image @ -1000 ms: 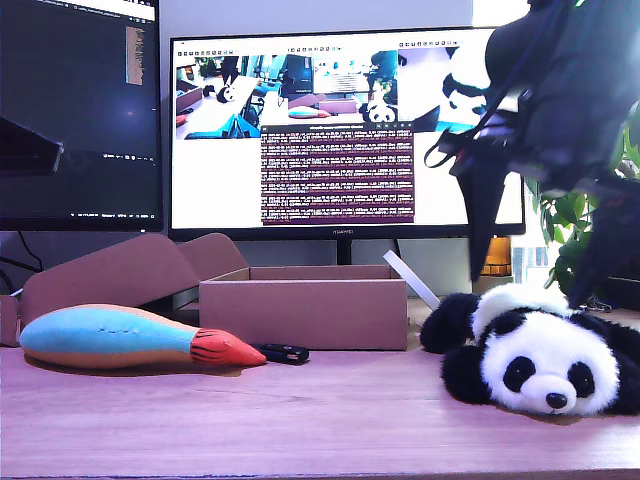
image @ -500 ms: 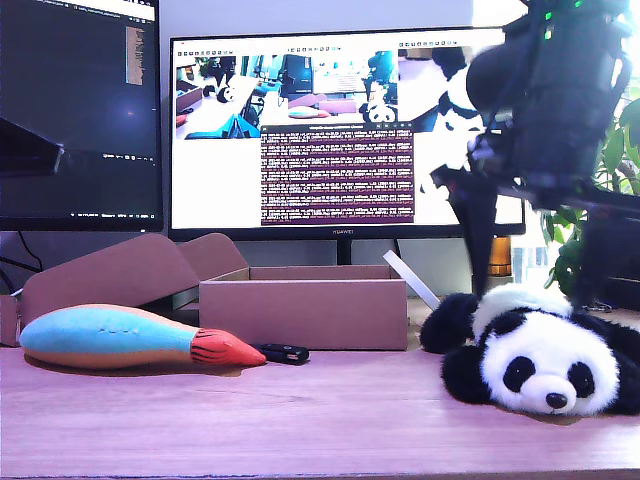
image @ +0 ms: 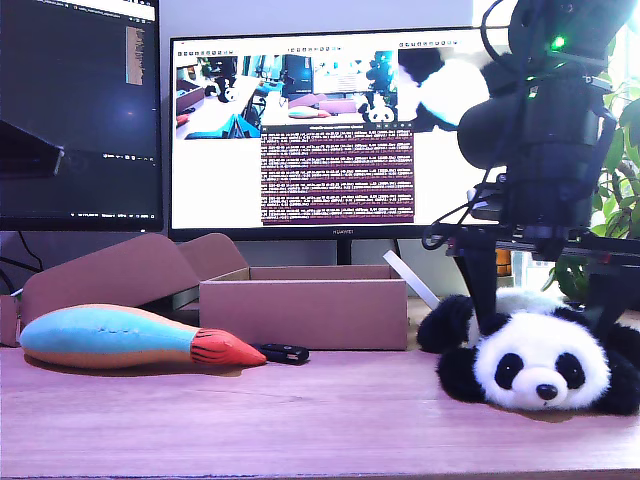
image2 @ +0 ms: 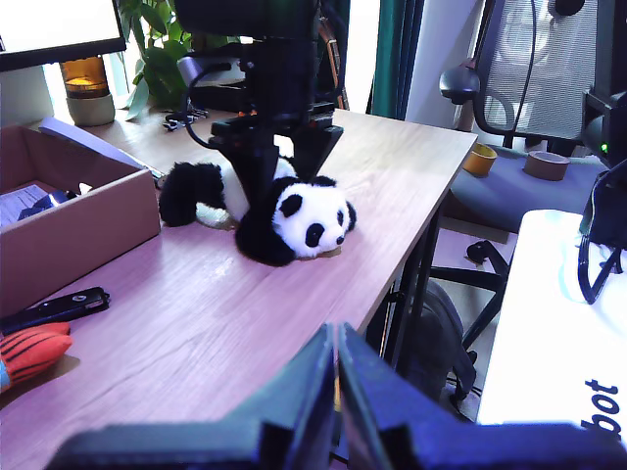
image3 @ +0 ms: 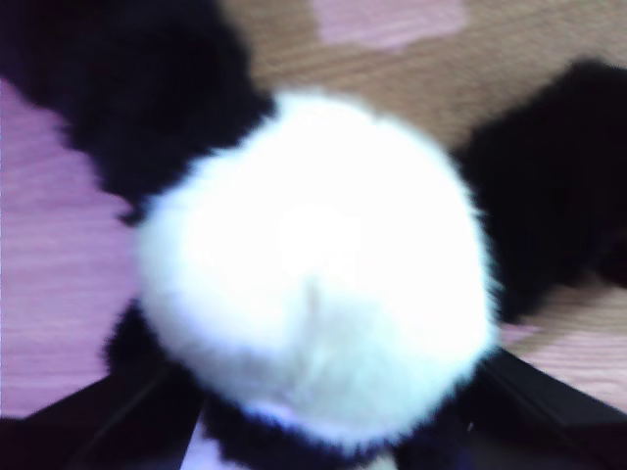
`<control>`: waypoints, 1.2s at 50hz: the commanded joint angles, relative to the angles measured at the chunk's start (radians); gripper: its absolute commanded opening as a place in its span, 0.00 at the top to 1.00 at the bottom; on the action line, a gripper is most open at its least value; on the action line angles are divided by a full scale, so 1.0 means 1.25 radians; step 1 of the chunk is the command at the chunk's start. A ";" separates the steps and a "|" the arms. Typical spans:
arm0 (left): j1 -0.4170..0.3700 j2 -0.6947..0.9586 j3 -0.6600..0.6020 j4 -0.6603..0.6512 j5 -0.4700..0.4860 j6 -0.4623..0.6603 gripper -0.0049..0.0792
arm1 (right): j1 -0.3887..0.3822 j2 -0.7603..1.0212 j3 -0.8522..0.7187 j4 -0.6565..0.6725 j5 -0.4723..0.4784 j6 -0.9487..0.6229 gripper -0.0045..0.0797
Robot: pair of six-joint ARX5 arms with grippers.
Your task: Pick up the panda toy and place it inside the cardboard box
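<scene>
The panda toy (image: 541,362) lies on the desk (image: 300,420) near its front edge, at the exterior view's right, apart from the cardboard box (image: 303,307). A paintbrush-shaped toy (image: 130,338) and a black key fob (image: 281,352) lie before the box. My second gripper (image: 545,320), lower than a second ago, straddles the panda with jaws wide. The first wrist view alone shows my first gripper (image2: 336,392) closed, empty, hanging off the desk's edge.

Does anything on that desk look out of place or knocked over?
Nothing looks spilled or damaged. The panda toy lies flat on its belly under my second end effector, and a small black key fob sits loose beside the cardboard box.
</scene>
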 commanded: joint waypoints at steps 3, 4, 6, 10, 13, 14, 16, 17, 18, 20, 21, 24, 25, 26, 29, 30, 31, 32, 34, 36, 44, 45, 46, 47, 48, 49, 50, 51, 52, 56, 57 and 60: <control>-0.002 0.005 -0.012 0.002 -0.001 0.003 0.96 | 0.008 0.015 0.001 0.011 -0.009 0.006 0.17; -0.001 0.005 -0.012 0.002 -0.001 0.003 0.96 | 0.008 0.015 0.001 0.012 -0.015 0.006 0.17; -0.001 0.005 -0.012 0.002 -0.001 0.003 0.96 | 0.008 0.015 0.001 0.012 -0.016 0.006 0.17; -0.001 0.005 -0.012 0.002 -0.001 0.003 0.96 | 0.009 0.015 0.001 0.021 -0.019 0.016 0.17; -0.001 0.005 -0.012 0.002 -0.001 0.003 0.96 | 0.009 0.015 0.001 0.032 -0.019 0.024 0.17; -0.001 0.005 -0.012 0.002 -0.001 0.003 0.96 | 0.009 0.015 0.001 0.034 -0.021 0.029 0.17; -0.001 0.005 -0.012 0.002 -0.001 0.003 0.96 | 0.010 0.016 0.001 0.038 -0.021 0.031 0.17; -0.001 0.005 -0.012 0.002 -0.001 0.003 0.96 | 0.010 0.016 0.001 0.038 -0.021 0.031 0.17; -0.001 0.005 -0.012 0.002 -0.001 0.003 0.96 | 0.010 0.016 0.001 0.038 -0.021 0.031 0.17; -0.001 0.005 -0.012 0.002 -0.001 0.003 0.96 | 0.010 0.016 0.001 0.038 -0.020 0.031 0.17; -0.001 0.005 -0.012 0.002 -0.001 0.003 0.96 | 0.010 0.016 0.001 0.038 -0.020 0.031 0.17; -0.001 0.005 -0.012 0.002 -0.001 0.003 0.96 | 0.012 0.016 0.001 0.038 -0.019 0.030 0.17; -0.001 0.005 -0.012 0.002 -0.001 0.003 0.96 | 0.013 0.016 0.001 0.037 -0.018 0.030 0.17; -0.001 0.005 -0.012 0.002 -0.001 0.003 0.96 | 0.014 0.016 0.001 0.035 -0.018 0.029 0.17; -0.001 0.005 -0.012 0.002 -0.001 0.003 0.96 | 0.015 0.016 0.001 0.031 -0.017 0.024 0.18; -0.001 0.005 -0.012 0.002 -0.001 0.003 0.96 | 0.015 0.016 0.001 0.031 -0.017 0.024 0.20; -0.001 0.005 -0.012 0.002 -0.001 0.003 0.96 | 0.016 0.016 0.001 0.030 -0.017 0.024 0.23; -0.001 0.005 -0.012 0.002 -0.001 0.003 0.96 | 0.017 0.016 0.001 0.029 -0.017 0.024 0.25; -0.001 0.005 -0.012 0.002 -0.001 0.003 0.96 | 0.019 0.016 0.001 0.031 -0.017 0.024 0.33; -0.001 0.005 -0.012 0.002 -0.001 0.003 0.96 | 0.019 0.016 0.001 0.032 -0.017 0.024 0.43; -0.001 0.003 -0.012 0.002 -0.001 0.003 0.96 | 0.030 0.016 0.001 0.024 -0.019 0.022 0.83; -0.001 0.003 -0.012 0.002 -0.001 0.003 0.96 | 0.030 0.016 0.001 0.026 -0.019 0.019 0.83; -0.001 0.003 -0.012 0.002 -0.001 0.003 0.96 | 0.030 0.016 0.001 0.026 -0.020 0.016 0.84; -0.001 0.003 -0.012 0.002 -0.001 0.003 0.96 | 0.030 0.016 0.001 0.026 -0.022 0.012 0.84; -0.001 0.003 -0.012 0.002 -0.002 0.003 0.96 | 0.030 0.016 0.001 0.027 -0.022 0.009 0.84; -0.001 0.003 -0.012 0.002 -0.002 0.003 0.96 | 0.030 0.016 0.001 0.027 -0.022 0.006 0.84; -0.001 0.003 -0.012 0.002 -0.004 0.003 0.96 | 0.030 0.016 0.001 0.026 -0.023 0.001 0.84; -0.001 0.003 -0.012 0.002 -0.004 0.003 0.96 | 0.029 0.016 0.002 0.022 -0.023 -0.002 0.84; -0.001 0.003 -0.012 0.002 -0.005 0.003 0.96 | 0.029 0.016 0.002 0.019 -0.026 -0.003 0.84; -0.001 0.003 -0.012 0.002 -0.006 0.003 0.96 | 0.028 0.016 0.011 -0.016 -0.037 -0.026 0.84; -0.001 0.003 -0.012 0.002 -0.006 0.003 0.96 | 0.027 0.016 0.015 -0.026 -0.037 -0.031 0.84; -0.001 0.003 -0.012 0.002 -0.006 0.003 0.96 | 0.027 0.016 0.027 -0.052 -0.036 -0.049 0.84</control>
